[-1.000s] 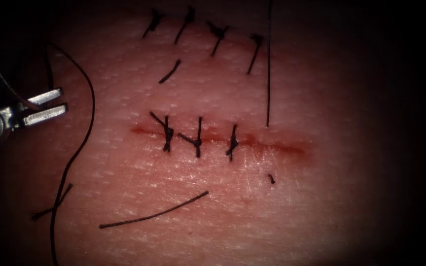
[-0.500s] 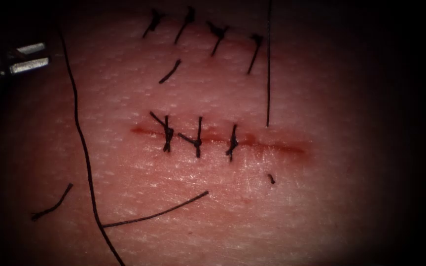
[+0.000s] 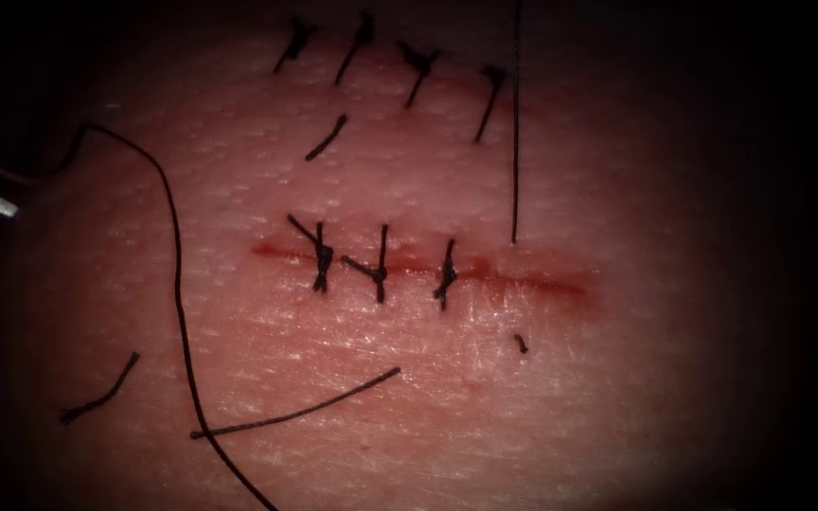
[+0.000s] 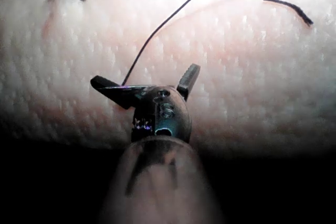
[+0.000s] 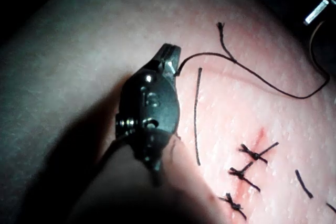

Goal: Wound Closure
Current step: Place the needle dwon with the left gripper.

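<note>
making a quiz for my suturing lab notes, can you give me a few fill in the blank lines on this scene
1. The cut is crossed by ___ tied stitches.
2. In the left wrist view, the left end effector has its jaws ___.
3. In the right wrist view, the right end effector is ___ on the thread.
4. The unstitched stretch of the cut lies on the endoscope view's ___ of the stitches.

Missing words: three; open; shut; right
</note>
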`<state>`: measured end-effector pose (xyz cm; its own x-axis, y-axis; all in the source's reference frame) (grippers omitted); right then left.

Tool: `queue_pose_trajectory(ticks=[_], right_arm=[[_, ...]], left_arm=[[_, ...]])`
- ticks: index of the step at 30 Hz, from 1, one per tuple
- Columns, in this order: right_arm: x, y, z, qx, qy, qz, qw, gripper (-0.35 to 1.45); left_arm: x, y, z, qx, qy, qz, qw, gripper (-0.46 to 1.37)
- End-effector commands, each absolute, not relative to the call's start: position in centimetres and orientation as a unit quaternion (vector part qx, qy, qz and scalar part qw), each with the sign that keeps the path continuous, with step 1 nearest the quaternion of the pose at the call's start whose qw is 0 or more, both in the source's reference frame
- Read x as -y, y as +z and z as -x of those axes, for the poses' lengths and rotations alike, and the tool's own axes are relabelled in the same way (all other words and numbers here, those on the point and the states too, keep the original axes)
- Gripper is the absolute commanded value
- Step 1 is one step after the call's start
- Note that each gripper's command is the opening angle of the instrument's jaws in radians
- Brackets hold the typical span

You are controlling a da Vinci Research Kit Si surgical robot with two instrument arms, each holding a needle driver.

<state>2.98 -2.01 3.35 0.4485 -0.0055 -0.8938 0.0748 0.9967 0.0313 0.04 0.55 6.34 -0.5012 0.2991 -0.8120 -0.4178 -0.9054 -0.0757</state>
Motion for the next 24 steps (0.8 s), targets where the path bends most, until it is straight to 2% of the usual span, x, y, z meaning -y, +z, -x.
queue_pose_trajectory(ticks=[1, 9, 13, 17, 21, 23, 24], right_arm=[[2.0, 3.3, -2.99, -0.525, -0.024, -0.033, 0.85, -0.24], [2.0, 3.3, -3.08, -0.521, -0.022, -0.033, 0.853, -0.23], [2.1, 3.3, -3.15, -0.499, -0.032, -0.042, 0.865, -0.28], [2.1, 3.3, -3.15, -0.489, -0.031, -0.038, 0.871, -0.32], [2.0, 3.3, -3.12, -0.465, -0.032, -0.033, 0.884, -0.31], [2.0, 3.3, -3.11, -0.456, -0.027, -0.03, 0.889, -0.25], [2.0, 3.3, -3.11, -0.454, -0.018, -0.024, 0.891, -0.03]], left_arm=[[-0.5, 6.3, -0.09, -0.057, 0.862, 0.456, 0.214, 1.36], [-0.2, 5.9, -0.82, -0.023, 0.862, 0.459, 0.213, 1.36], [0.0, 5.8, -1.19, -0.013, 0.873, 0.439, 0.213, 1.36], [0.2, 5.6, -1.69, -0.008, 0.9, 0.388, 0.198, 1.36], [0.3, 5.5, -2.1, -0.038, 0.934, 0.315, 0.161, 1.36], [0.3, 5.4, -2.29, -0.071, 0.948, 0.268, 0.155, 1.36], [0.2, 5.3, -2.36, -0.083, 0.952, 0.252, 0.155, 1.36]])
